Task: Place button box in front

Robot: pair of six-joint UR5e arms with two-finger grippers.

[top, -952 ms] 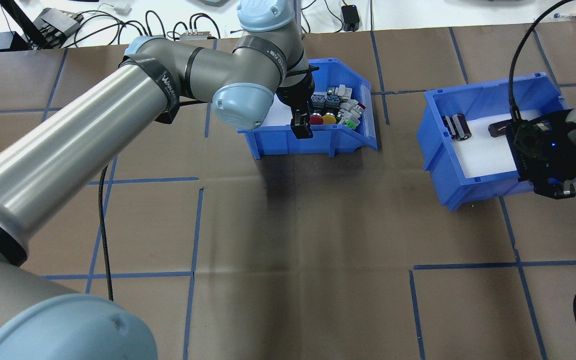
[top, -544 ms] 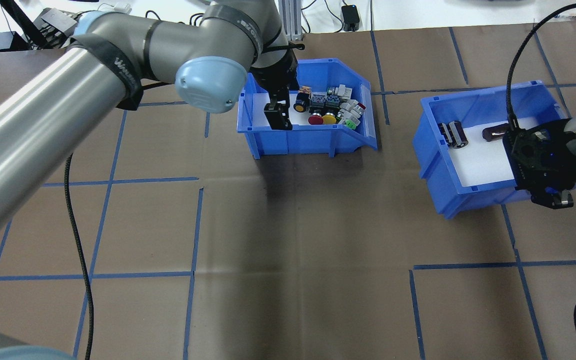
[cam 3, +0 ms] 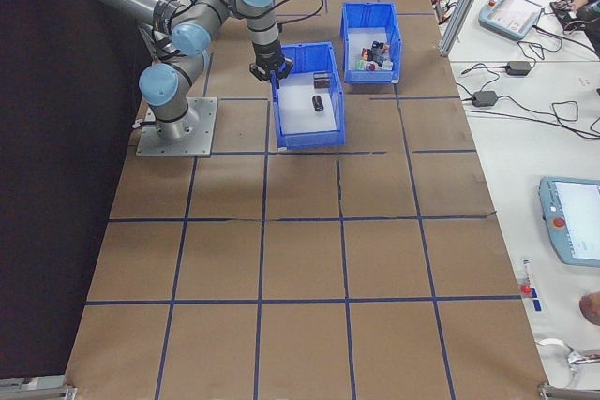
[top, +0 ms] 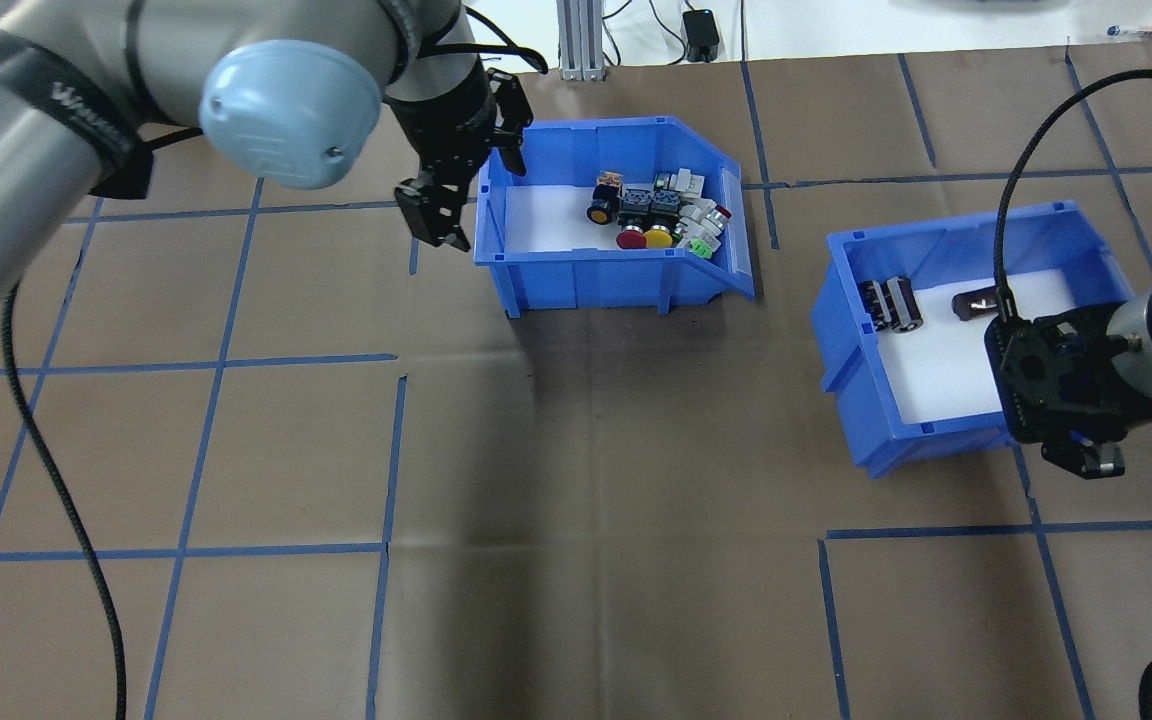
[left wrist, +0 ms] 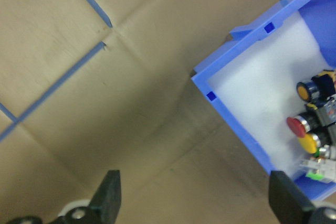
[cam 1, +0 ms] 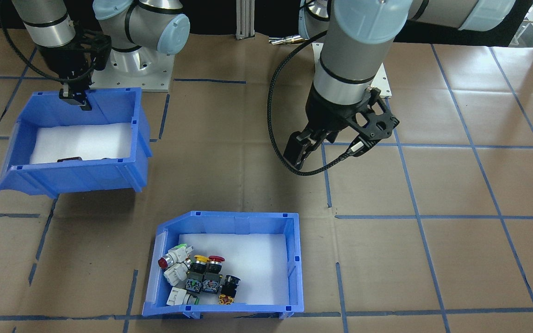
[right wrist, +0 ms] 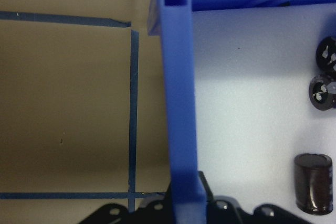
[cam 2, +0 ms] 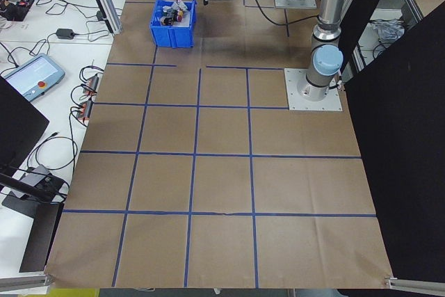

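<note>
The button box [top: 576, 262] is a blue bin with a white liner and red, yellow and black push buttons [top: 656, 215] at its right end; it also shows in the front view [cam 1: 229, 215]. My left gripper [top: 433, 215] hangs open just outside its left wall, its fingers [left wrist: 110, 192] wide apart over bare table. My right gripper [top: 1031, 400] is shut on the near wall [right wrist: 178, 103] of the other blue bin [top: 836, 310], which holds dark cylinders [top: 891, 305].
Brown paper with blue tape lines [top: 286, 360] covers the table. Cables and a metal post [top: 576, 40] lie beyond the far edge. The robot bases [cam 1: 141, 69] stand on the near side.
My left gripper came off the button box's front wall, crossed the box and moved out past its left wall. The right gripper pulled the other bin toward the robot.
</note>
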